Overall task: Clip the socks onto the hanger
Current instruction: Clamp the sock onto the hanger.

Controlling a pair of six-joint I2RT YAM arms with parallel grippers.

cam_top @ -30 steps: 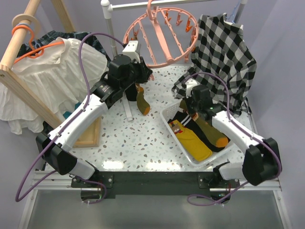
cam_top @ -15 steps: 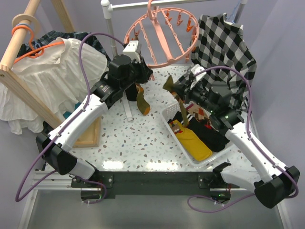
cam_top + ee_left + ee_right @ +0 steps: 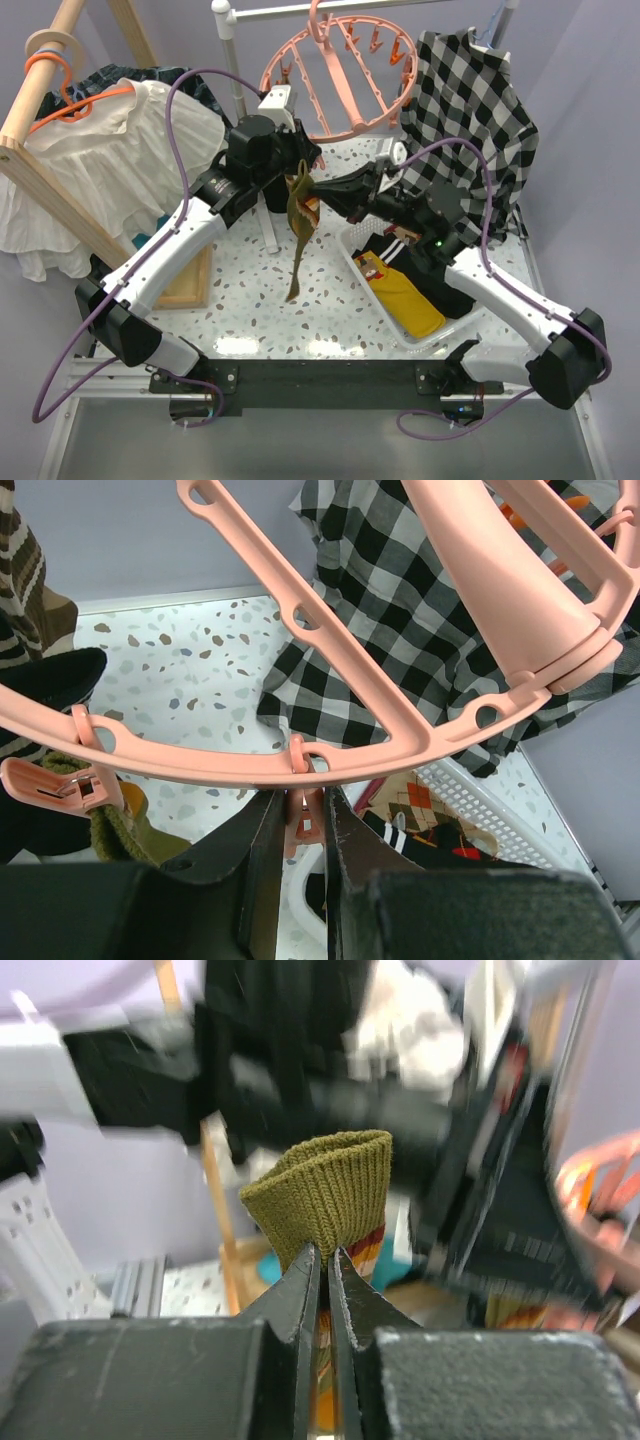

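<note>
On the left, well apart from the work, the white blouse (image 3: pixel 120 140) hangs on its orange coat hanger (image 3: pixel 60 75). Our left gripper (image 3: pixel 305 800) is up at the near rim of the pink hanger (image 3: pixel 360 752). Its fingers are closed in on one small clip (image 3: pixel 303 825) dangling from that rim. We judge it is squeezing the clip open, though the clip's mouth is hidden behind the fingers.

Just right of it, the olive sock (image 3: pixel 297 240) hangs long and free above the table (image 3: pixel 250 300), toe down. Our right gripper (image 3: pixel 325 1255) has it by the ribbed cuff, fingers pressed together on the knit. Farther right, the white basket (image 3: pixel 362 275) holds the other socks, a yellow sock (image 3: pixel 412 302) among them, with the checked shirt (image 3: pixel 470 100) on its far side.

The step in hand is bringing the cuff to the clip. Next we need to guide the cuff into the clip's mouth, then ease the left grip so the clip bites before the right lets go.
</note>
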